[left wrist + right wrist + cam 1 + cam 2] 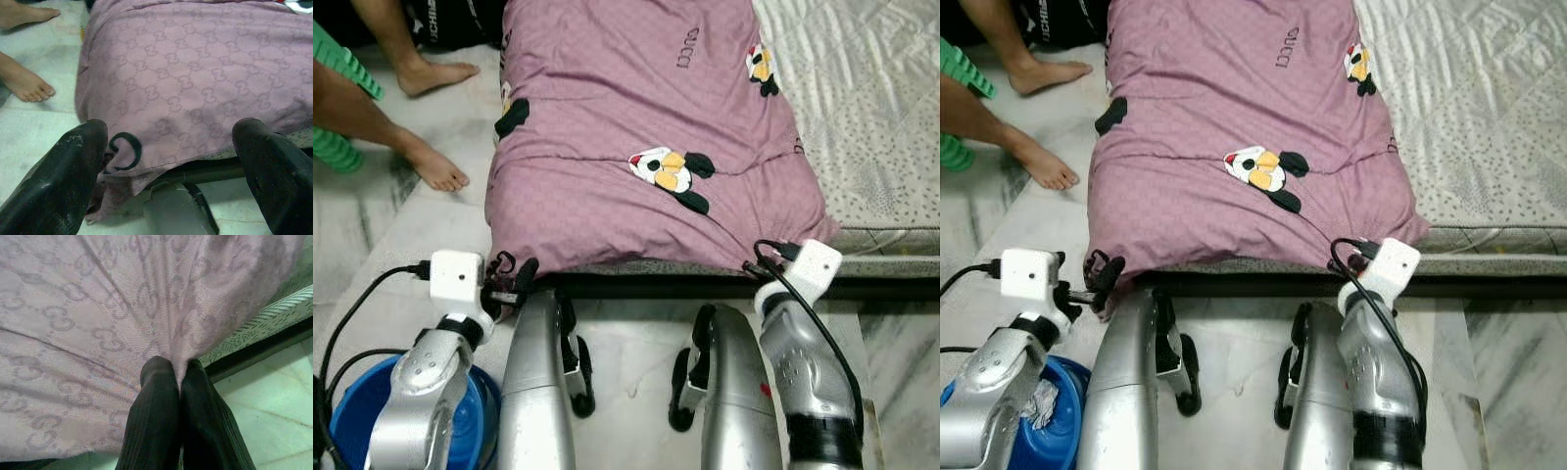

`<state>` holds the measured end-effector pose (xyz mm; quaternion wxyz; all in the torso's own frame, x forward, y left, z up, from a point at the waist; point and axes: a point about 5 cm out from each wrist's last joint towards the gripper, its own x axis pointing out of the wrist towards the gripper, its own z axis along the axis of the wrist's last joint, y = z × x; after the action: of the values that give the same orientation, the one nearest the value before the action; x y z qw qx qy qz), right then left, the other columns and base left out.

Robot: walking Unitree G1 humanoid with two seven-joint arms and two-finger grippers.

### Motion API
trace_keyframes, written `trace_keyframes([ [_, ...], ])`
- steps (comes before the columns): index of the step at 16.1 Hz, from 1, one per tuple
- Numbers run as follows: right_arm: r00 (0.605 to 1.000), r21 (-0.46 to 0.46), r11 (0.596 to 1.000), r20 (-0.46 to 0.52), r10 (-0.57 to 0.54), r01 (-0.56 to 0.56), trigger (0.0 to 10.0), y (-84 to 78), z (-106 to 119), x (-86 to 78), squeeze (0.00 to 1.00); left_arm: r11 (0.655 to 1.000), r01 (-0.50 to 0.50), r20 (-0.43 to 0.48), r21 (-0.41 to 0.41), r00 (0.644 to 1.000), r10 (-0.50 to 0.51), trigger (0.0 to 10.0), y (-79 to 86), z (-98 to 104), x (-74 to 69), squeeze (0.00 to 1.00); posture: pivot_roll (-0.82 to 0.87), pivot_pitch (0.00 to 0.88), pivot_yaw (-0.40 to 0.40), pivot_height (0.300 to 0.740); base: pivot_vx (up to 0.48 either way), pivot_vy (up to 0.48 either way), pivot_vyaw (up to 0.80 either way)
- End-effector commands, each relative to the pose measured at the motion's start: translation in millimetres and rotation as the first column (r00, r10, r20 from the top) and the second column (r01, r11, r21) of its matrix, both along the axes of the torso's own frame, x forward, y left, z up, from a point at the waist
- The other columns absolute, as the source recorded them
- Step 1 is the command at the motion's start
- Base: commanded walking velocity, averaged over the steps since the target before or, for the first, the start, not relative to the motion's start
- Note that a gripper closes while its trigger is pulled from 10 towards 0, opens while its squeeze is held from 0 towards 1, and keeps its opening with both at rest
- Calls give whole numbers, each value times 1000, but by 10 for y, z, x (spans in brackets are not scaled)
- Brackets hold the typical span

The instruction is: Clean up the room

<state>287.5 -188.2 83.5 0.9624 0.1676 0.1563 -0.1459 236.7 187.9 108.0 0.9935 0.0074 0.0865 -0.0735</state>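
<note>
A purple blanket (646,117) with penguin prints lies spread over the near end of a mattress (871,117). Its front edge hangs down over the dark bed frame (705,286). My left gripper (171,142) is open at the blanket's near-left corner, one finger on each side of the hanging cloth, and shows in the left eye view as the left gripper (514,279). My right gripper (178,369) is shut on a pinch of the blanket (98,308) at its near-right edge, seen from above as the right gripper (759,259).
A person's bare feet (435,171) stand on the marble floor left of the bed. A blue bucket (352,411) sits at the lower left by my left arm. A green object (337,59) is at the left edge. The quilted mattress runs off to the right.
</note>
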Motion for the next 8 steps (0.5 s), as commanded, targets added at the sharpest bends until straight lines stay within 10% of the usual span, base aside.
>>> trace_keyframes([
  [1,995,-19,999,-96,-33,31,8667,-102,-148,-66,0,1000,-6,-19,11,1000,6,10000,6,-49,-15,0,152,282,-2,572,0,0,0],
  [2,998,-52,998,-54,-25,23,10000,-116,-57,15,1000,1000,-8,-21,15,1000,8,10000,21,-51,-15,0,154,281,-3,572,0,0,0],
  [8,959,-323,945,279,40,55,10000,-237,757,470,1000,999,-20,-37,38,999,21,10000,94,-72,-27,0,168,281,-7,572,0,0,0],
])
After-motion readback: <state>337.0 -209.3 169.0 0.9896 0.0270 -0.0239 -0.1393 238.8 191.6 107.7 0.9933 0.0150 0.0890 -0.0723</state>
